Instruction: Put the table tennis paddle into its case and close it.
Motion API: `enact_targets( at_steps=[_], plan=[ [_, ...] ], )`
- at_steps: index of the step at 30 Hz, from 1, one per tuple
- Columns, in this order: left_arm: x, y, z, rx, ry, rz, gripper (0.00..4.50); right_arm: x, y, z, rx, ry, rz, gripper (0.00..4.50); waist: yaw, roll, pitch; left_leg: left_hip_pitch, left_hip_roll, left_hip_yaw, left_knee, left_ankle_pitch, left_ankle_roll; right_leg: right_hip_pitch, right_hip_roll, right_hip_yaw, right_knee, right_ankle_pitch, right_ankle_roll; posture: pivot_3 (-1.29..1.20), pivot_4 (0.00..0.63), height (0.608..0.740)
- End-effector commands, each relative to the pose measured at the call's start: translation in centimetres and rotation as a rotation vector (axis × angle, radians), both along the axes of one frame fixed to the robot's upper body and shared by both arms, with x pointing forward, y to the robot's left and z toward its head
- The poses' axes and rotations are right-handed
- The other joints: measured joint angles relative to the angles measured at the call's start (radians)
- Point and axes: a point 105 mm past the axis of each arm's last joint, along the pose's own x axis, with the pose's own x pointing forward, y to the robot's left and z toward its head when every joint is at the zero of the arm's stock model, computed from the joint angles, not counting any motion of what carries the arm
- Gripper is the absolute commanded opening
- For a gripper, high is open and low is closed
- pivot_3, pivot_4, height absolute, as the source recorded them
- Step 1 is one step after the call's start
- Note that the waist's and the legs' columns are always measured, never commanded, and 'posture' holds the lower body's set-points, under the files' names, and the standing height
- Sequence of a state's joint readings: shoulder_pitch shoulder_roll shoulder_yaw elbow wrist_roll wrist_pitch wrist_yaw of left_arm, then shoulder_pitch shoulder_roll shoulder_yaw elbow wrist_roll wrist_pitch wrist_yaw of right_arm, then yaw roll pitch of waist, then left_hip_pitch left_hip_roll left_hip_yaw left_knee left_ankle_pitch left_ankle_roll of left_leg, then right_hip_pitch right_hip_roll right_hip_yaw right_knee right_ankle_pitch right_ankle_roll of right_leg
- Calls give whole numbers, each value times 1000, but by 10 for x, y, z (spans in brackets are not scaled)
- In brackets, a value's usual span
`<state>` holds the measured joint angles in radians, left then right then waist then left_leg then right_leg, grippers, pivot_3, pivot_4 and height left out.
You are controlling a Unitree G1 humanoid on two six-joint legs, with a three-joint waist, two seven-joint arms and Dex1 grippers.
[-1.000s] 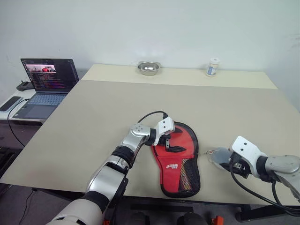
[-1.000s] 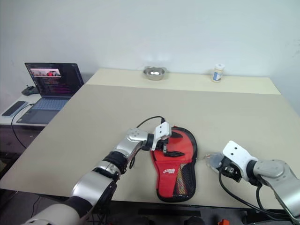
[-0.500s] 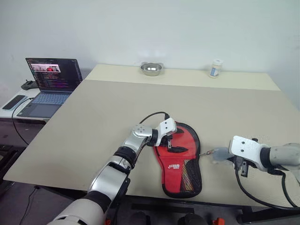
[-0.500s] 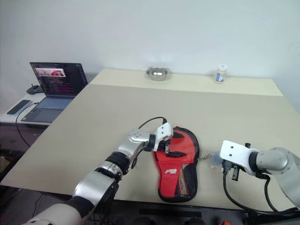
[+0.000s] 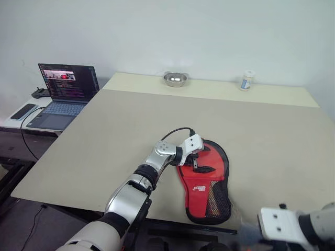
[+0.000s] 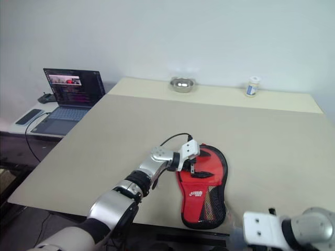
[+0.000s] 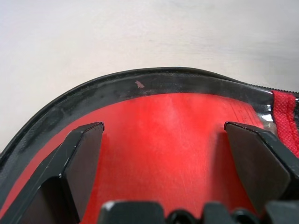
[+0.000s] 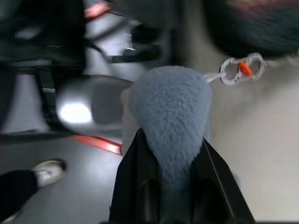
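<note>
Left jaws [image 5: 201, 163] spread over the case [image 5: 211, 196]; right jaws [image 8: 172, 173] clamp a blue fuzzy pull [image 8: 171, 106].

The soft paddle-shaped fabric case [image 5: 205, 183] lies flat on the beige table, near the front edge — red side up, with white lettering across its middle and a dark mesh pocket on the narrower end, which points toward the table's front edge. A black zipper rim runs round its rounded head, which lies farther from that edge. Inside the rim the wrist view shows a smooth, glossy red surface [image 7: 163, 140] — whether that is the table tennis paddle's rubber face cannot be told.
</note>
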<state>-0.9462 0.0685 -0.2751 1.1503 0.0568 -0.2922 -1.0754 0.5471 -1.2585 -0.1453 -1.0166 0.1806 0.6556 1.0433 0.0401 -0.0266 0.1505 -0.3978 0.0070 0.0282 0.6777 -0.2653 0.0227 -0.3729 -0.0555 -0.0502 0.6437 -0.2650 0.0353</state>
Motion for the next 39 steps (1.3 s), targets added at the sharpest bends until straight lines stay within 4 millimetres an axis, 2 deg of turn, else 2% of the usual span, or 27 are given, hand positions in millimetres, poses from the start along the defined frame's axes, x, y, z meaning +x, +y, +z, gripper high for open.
enact_targets(
  at_steps=[1,4,11,17,20,24,31,34,37,39],
  plan=[
    [-16,14,-49,161,119,16,4500,-15,8,1,23,38,88,244,0,-2,0,1,0,0,0,0,0,0,0,0,0,0,0,0,150,740],
    [-17,14,-50,162,118,14,4500,-19,9,0,35,49,89,240,0,-1,-2,5,2,0,0,0,0,0,0,0,0,-3,-5,0,150,740],
    [-15,16,-49,169,108,13,4500,-3,7,5,20,-8,33,240,0,-2,-1,4,2,0,0,0,-1,0,-1,-1,-1,0,0,0,150,740],
    [-14,18,-48,172,99,10,4500,5,8,24,99,51,-47,2165,-3,-2,-1,4,2,0,-1,0,-1,0,-1,-1,-1,-3,-5,0,150,740],
    [-14,18,-47,173,94,11,4500,13,1,33,111,40,-117,3152,-3,-2,-1,4,2,0,-1,0,-1,-1,-1,-1,-2,-3,-5,0,150,740],
    [-13,18,-45,169,90,9,4500,35,-10,48,147,-38,-208,4493,-5,-2,-1,4,3,0,-1,0,-1,-1,-1,-1,-2,-3,-5,0,150,740],
    [-10,16,-34,141,72,-5,4500,84,-20,77,289,-198,-337,4493,-14,-1,-1,3,3,0,-2,-1,-1,-1,-3,-1,-2,-3,-6,0,150,740],
    [-3,13,-12,77,26,-22,4500,123,-21,81,410,-355,-430,4493,-17,-1,0,1,3,1,-4,0,-1,-5,-3,-1,-3,-3,-6,0,150,740],
    [0,16,2,37,-7,-30,4500,144,-16,79,490,-412,-470,4493,-17,-1,2,-5,3,4,-4,0,0,-9,-3,-1,-1,2,-4,0,150,740],
    [4,24,24,-20,-53,-30,4500,161,-14,73,529,-468,-482,4493,-17,0,3,-13,2,4,-4,0,0,-17,-2,0,0,4,-8,0,150,740]
  ],
)
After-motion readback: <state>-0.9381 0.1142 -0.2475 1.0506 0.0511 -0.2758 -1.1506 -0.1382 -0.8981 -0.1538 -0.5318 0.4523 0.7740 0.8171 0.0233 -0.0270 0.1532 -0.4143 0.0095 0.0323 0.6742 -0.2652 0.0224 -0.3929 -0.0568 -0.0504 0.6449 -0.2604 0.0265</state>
